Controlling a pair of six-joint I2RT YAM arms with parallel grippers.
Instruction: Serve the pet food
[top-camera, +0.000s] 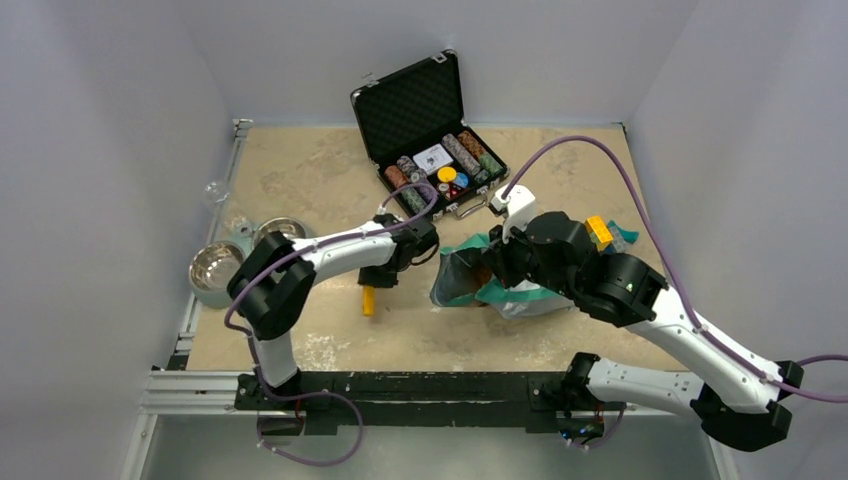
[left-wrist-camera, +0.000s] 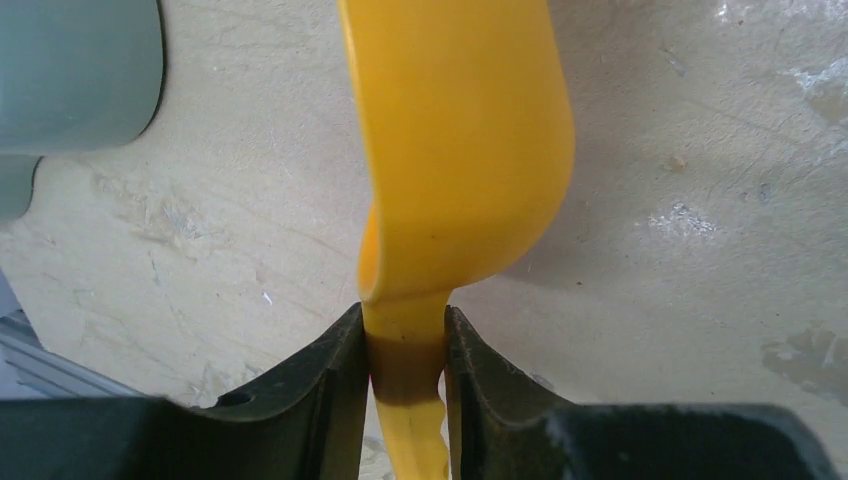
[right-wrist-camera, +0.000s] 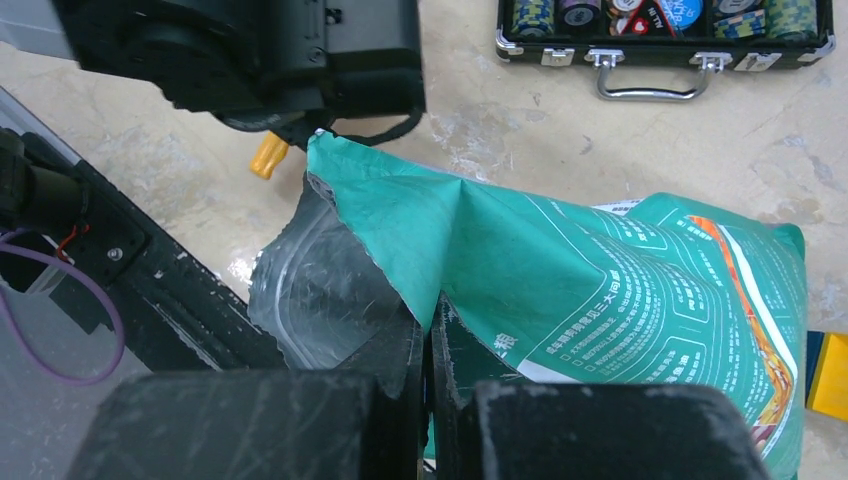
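Note:
A teal-green pouch (top-camera: 470, 285) (right-wrist-camera: 600, 290) lies at the table's middle with its torn mouth, lined in silver (right-wrist-camera: 320, 290), facing left. My right gripper (top-camera: 493, 263) (right-wrist-camera: 430, 335) is shut on the upper edge of that mouth and holds it open. The pet food itself can be seen inside the pouch. Just left of the mouth a yellow scoop (top-camera: 368, 300) (left-wrist-camera: 460, 130) lies on the table. My left gripper (top-camera: 384, 275) (left-wrist-camera: 405, 350) is over it, jaws pressed against both sides of its handle.
Two steel bowls (top-camera: 215, 265) (top-camera: 282, 231) in a grey stand sit at the left edge; its grey corner (left-wrist-camera: 70, 70) shows in the left wrist view. An open black case of poker chips (top-camera: 430, 150) (right-wrist-camera: 660, 45) stands behind. A yellow and blue block (top-camera: 600, 232) lies right of the pouch.

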